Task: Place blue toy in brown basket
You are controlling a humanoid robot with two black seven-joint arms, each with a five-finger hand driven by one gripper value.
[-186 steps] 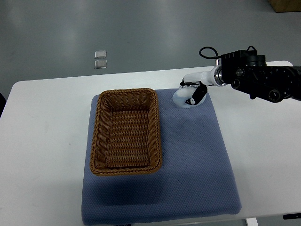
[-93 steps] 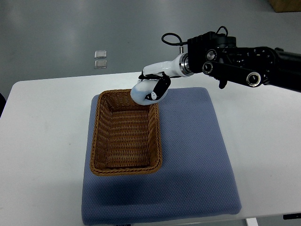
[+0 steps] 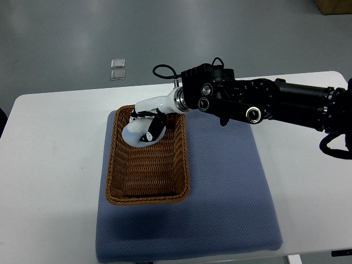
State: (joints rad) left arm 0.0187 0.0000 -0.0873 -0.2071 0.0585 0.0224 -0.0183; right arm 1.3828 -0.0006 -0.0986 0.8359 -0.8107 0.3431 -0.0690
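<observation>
My right arm reaches in from the right edge, and its white hand hangs over the far end of the brown wicker basket. The fingers are curled around a pale blue toy, which sits just above the basket's inside, near its far left corner. Part of the toy is hidden behind the black-tipped fingers. The basket stands on the left half of a blue cloth mat. My left arm does not show.
The mat lies on a white table. Two small clear squares lie on the grey floor beyond the table's far edge. A brown box corner shows at the top right.
My right hand has carried the toy leftward, from the mat's far right corner, over the basket's far rim, to above the basket's inside. The arm has stretched further across the table.
</observation>
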